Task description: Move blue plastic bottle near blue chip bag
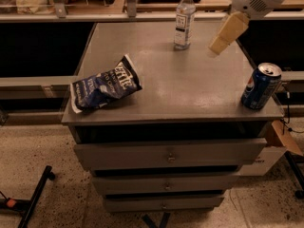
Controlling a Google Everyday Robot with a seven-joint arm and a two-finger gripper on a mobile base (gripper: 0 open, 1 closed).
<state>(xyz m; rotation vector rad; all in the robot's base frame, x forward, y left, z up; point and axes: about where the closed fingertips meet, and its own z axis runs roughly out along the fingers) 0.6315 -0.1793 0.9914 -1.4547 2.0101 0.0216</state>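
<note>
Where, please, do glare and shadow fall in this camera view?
Camera view: pale sheen on the cabinet top beside the blue chip bag; the tool, upper right near the blue plastic bottle, brightly lit; deep shadow under the top.

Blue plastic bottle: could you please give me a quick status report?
Gripper hovers just right of the blue plastic bottle, not touching. Bottle upright at the back, blue chip bag front left. Soda can front right, away from both.
</note>
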